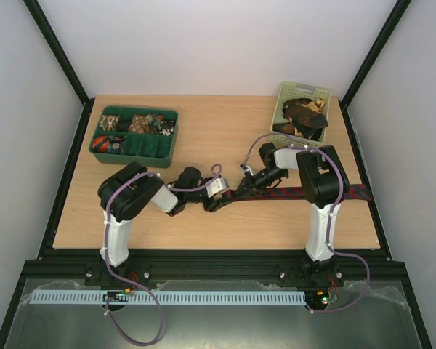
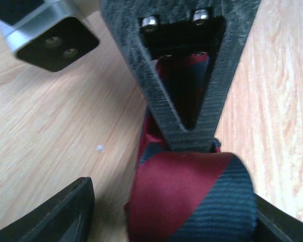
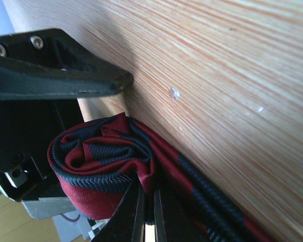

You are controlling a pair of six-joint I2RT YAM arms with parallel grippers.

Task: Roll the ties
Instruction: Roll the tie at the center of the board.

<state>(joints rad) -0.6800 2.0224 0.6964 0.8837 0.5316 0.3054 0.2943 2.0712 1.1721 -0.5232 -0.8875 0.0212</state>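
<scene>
Pale wood table (image 1: 218,138) between white walls, black framing at the edges. At far left, dark green divided tray (image 1: 139,110) with small mixed items in its compartments. At far right, pale green basket (image 1: 303,89) with a heap of other ties (image 1: 302,116) inside, dark and brown.

Near the middle of the table, dark red striped tie (image 1: 280,193) with navy diagonal bands. Flat along the wood toward the right edge, partly hidden under the right arm (image 1: 320,182), and wound into a loose spiral at its left end. Spiral face turned toward the right wrist camera.

Right gripper (image 1: 245,187) at that roll, jaws pressed nearly together on the fabric at the roll's edge, only a sliver of light between the fingers (image 3: 131,222).

Left gripper (image 1: 219,198) just left of it, jaws wide, 1 on either side of the roll. 1 finger (image 2: 65,217) well clear of the cloth, the other close against the opposite side, contact impossible to tell. Tips of both grippers almost meeting over the roll.
</scene>
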